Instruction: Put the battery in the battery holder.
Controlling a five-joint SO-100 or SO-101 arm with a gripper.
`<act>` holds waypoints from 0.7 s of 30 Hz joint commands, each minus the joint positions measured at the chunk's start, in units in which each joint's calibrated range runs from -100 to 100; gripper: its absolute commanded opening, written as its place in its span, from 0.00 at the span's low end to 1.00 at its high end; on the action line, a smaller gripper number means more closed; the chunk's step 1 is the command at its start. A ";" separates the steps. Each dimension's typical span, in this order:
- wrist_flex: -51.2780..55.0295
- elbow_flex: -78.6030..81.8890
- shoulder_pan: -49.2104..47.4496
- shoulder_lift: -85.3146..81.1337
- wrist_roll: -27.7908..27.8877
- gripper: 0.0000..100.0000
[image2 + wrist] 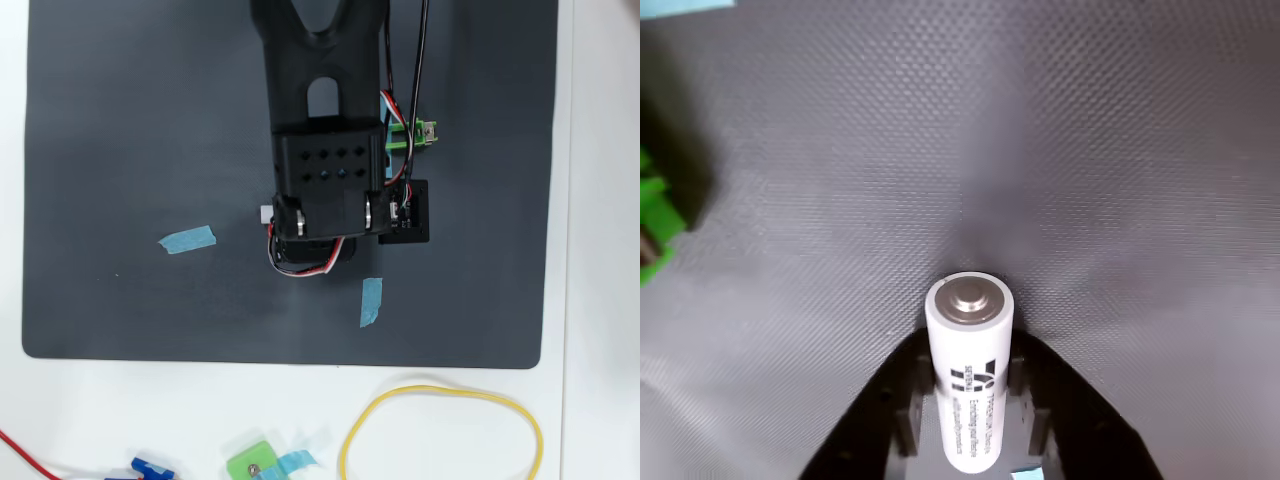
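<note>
Wrist view: battery [969,372] clamped between the two black fingers of the gripper [970,400], silver terminal end facing the camera. It's white with black print down the side, a small logo mark plus fine text lines, too small to read. It's held down at the mat [1090,150], a dark grey sheet with a fine dotted weave. Green bit of the holder [654,220] pokes in at the left edge.

Overhead: arm [325,150] covers most of the holder [412,135]; only its green end with a metal contact shows, just right of the arm. Mat lies on a white table [600,300]. Two blue tape strips on the mat [187,239] [371,301]. Off the mat in front: yellow loop [440,435], small green piece [252,464].
</note>
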 commanded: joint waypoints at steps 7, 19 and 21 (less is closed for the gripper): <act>2.34 7.34 -0.89 -11.80 -0.10 0.00; -6.48 29.64 -18.64 -38.50 -4.22 0.00; -6.31 29.64 -20.51 -38.58 -5.42 0.00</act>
